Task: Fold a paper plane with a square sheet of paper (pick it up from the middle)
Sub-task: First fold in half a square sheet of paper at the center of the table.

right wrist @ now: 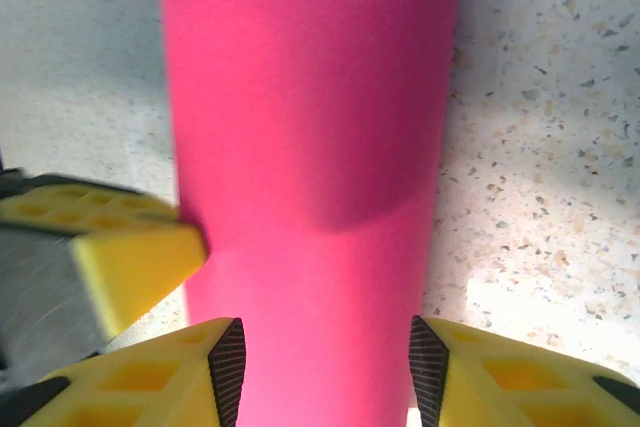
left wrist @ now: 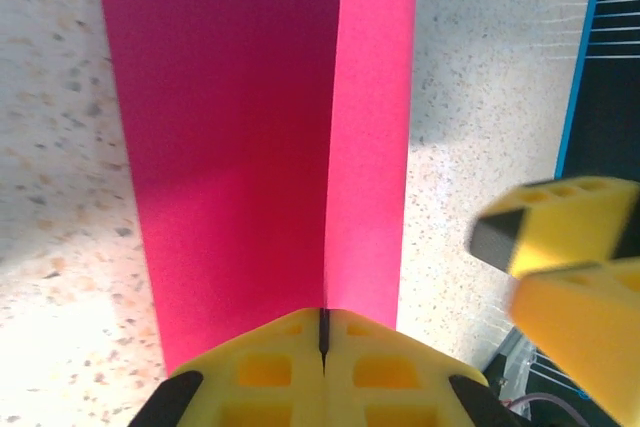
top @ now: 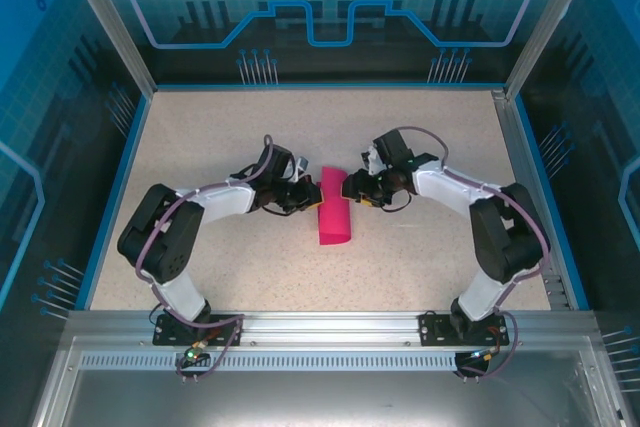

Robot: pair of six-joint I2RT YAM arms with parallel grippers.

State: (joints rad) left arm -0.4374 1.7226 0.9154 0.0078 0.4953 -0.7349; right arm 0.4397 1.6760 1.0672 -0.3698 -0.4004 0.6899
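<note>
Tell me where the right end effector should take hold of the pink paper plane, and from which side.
Probably across its two long edges near mid-length, coming down from above. The paper plane lies as a long, narrow, slightly humped strip, and the open right end effector straddles its width there. The left end effector is pinched shut on a fold at the left side, so stay clear of it.

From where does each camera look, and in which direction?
Top external: above and behind the bases, looking down on the table; left arm, right arm, pink paper between them.
Left wrist: along the left gripper, shut on the paper's fold.
Right wrist: along the right gripper, open astride the paper.
Shared: the paper; each wrist view catches the other gripper's fingers.
</note>
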